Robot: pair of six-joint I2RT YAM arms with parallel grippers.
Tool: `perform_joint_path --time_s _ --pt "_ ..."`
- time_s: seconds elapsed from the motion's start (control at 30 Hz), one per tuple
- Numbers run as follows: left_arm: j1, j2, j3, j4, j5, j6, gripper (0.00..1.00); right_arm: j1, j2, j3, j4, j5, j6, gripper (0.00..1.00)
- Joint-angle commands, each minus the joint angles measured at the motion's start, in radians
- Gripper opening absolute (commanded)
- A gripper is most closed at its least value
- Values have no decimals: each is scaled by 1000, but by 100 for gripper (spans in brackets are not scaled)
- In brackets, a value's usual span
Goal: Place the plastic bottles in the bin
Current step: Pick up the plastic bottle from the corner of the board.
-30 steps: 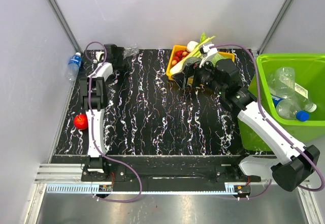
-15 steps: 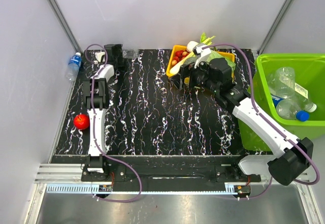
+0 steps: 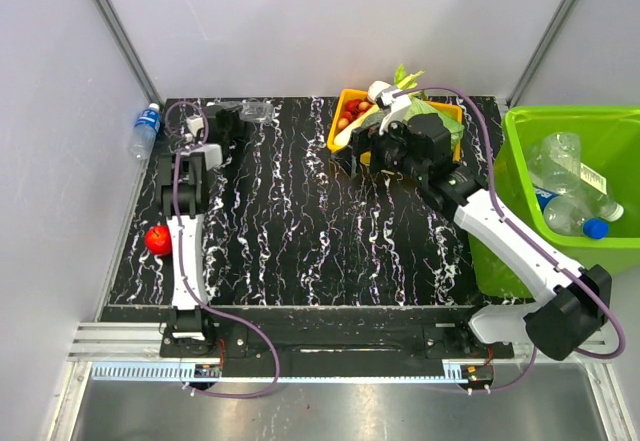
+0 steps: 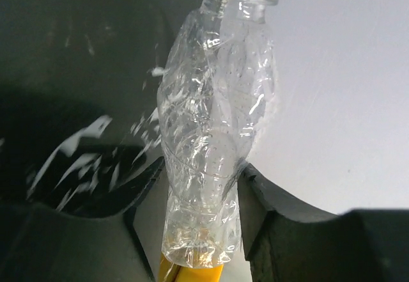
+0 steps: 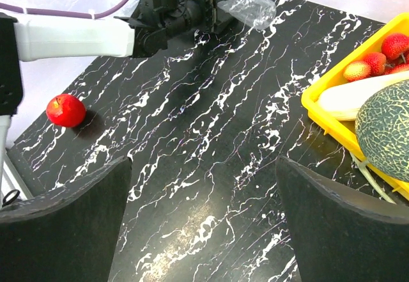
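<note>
While the right gripper [image 5: 203,167] hangs wide and empty, the left gripper [image 4: 202,167] clamps a crumpled clear bottle [image 4: 214,116] lying along the table's [image 3: 300,211] far-left edge, cap pointing away from that gripper.

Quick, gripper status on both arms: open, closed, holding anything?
Left gripper: closed on the clear bottle, a finger against each side.
Right gripper: open, nothing between its fingers.
</note>
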Motion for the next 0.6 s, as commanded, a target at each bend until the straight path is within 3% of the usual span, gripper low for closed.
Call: perform_joint_path --time_s 0.0,0.23,0.57 --pt "21 -164 -201 19 110 89 36 10 -17 32 36 -38 28 98" --pt "21 -464 -476 1 281 294 33 8 -78 29 2 -55 40 97" --pt "-50 -915 -827 -126 397 576 27 10 -187 23 -144 26 60 100"
